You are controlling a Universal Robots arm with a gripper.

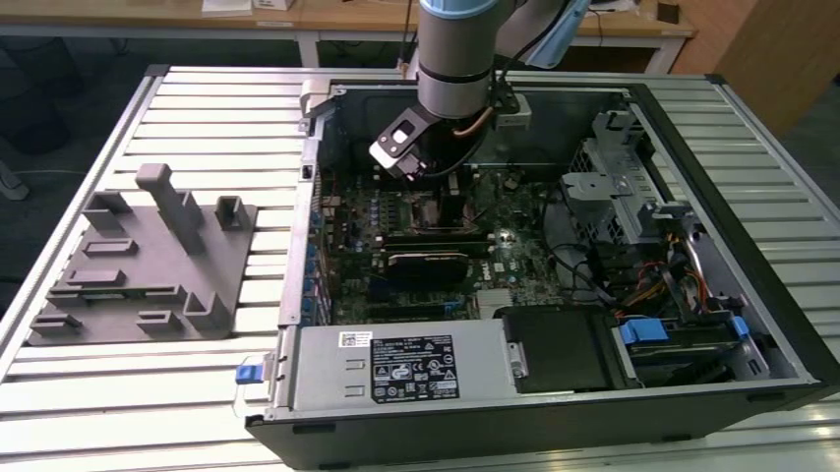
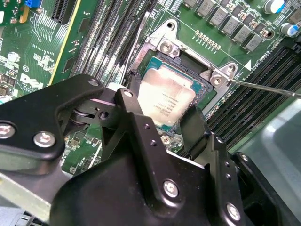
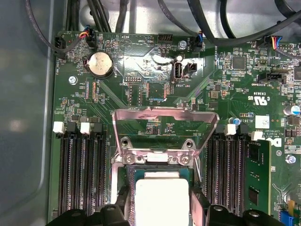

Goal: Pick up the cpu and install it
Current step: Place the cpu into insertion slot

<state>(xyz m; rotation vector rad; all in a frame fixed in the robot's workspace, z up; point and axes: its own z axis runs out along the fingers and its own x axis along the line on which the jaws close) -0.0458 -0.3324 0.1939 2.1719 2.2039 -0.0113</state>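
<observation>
The cpu (image 2: 167, 96), a small square chip with a pale silvery top, lies level in the open motherboard socket (image 2: 218, 75). My gripper (image 2: 162, 110) stands over it with one black finger beside each of two opposite edges, open around the chip. The first wrist view shows the cpu (image 3: 161, 197) between the same fingers (image 3: 197, 207), below the raised metal load plate (image 3: 164, 127). In the exterior view the arm reaches down into the open computer case, and the gripper (image 1: 440, 192) sits low over the middle of the motherboard (image 1: 512, 246).
A thin socket lever (image 2: 268, 87) sticks out sideways. Memory slots (image 3: 80, 174) flank the socket, with a green memory stick (image 3: 257, 174) in one. A grey plastic tray with posts (image 1: 145, 265) lies on the exterior view's left. The power supply (image 1: 393, 369) and drive cage (image 1: 617, 197) crowd the case.
</observation>
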